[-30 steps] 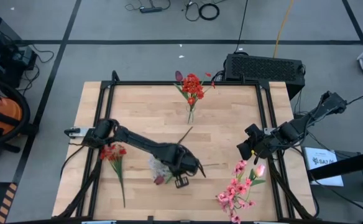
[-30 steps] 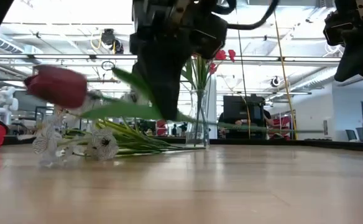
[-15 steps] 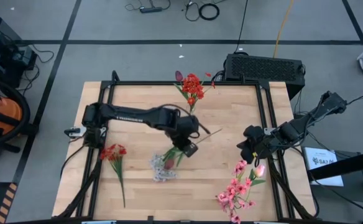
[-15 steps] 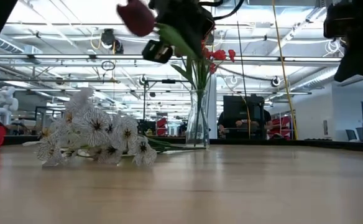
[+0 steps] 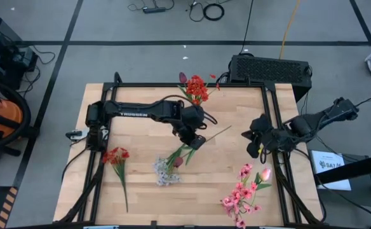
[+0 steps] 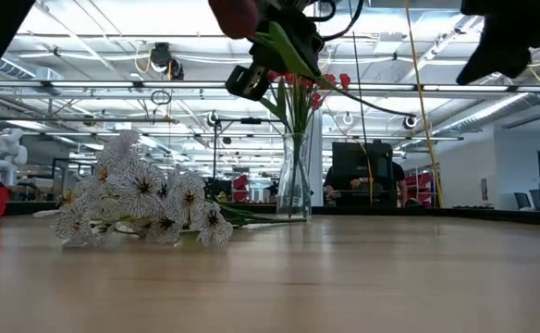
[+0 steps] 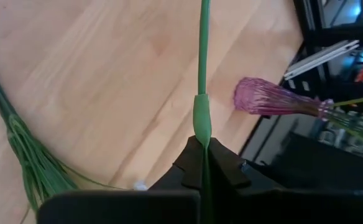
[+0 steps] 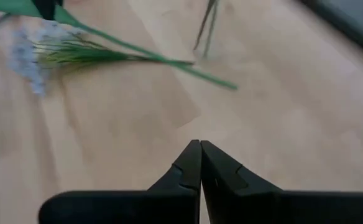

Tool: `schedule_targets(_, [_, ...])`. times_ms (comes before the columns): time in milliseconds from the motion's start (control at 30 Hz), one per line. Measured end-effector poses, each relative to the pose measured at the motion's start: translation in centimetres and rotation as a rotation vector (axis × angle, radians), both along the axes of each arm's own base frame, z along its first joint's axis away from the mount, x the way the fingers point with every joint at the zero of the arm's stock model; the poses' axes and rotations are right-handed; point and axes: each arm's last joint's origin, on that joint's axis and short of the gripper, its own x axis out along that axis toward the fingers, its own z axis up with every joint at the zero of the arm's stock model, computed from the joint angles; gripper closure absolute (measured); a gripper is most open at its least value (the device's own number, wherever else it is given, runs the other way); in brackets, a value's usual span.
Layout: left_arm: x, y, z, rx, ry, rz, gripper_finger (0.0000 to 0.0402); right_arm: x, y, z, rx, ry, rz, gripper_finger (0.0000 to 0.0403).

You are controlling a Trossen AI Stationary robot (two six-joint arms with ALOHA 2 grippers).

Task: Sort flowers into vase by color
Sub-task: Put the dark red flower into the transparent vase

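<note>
My left gripper (image 5: 195, 138) hangs over the table's middle, shut on a dark maroon tulip (image 5: 178, 161) with a green stem. In the low view its bud (image 6: 234, 14) is high above the wood. A glass vase (image 5: 195, 116) with bright red flowers (image 5: 197, 89) stands near the far edge, just beyond that gripper. A pale white spray (image 5: 163, 172) lies flat on the table below the tulip. A red sprig (image 5: 115, 156) lies toward the left, and pink blossoms (image 5: 241, 191) lie at the near right. My right gripper (image 5: 254, 144) waits shut at the right side. My left gripper pinches the tulip's green stem (image 7: 202, 127) between its two fingers, at about mid-length. The stem runs along the fingers and on past their tips (image 7: 203, 56). The flower is lifted clear; the bud end is toward the near side and the bare stem end (image 5: 229, 128) points right.
Black frame rails (image 5: 269, 114) border the wooden table. A black box (image 5: 269, 69) sits beyond the far right corner. Bare wood (image 5: 141, 137) shows between the vase, the red sprig and the white spray.
My left gripper has risen from beside the white spray and moved toward the far edge and the vase, staying shut on the tulip. The tulip has gone from low over the table to lifted high. The white spray stayed on the wood.
</note>
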Motion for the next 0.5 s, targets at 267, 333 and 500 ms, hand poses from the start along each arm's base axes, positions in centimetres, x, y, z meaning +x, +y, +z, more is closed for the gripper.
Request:
schedule_targets(267, [-0.1,2.2,0.2,-0.072,-0.028,0.002,0.039,0.2,-1.7,2.2,-0.289,0.012,-0.029,0.0402])
schedule_targets(333, [-0.1,2.7,0.3,-0.069,-0.042,0.007,0.039,0.2,-2.1,2.7,-0.318,0.001,-0.059,0.0402])
schedule_targets(500, [-0.3,3.5,0.2,-0.1,-0.031,0.005,0.0389,0.3,-2.8,2.9,-0.366,0.03,-0.073,0.0402])
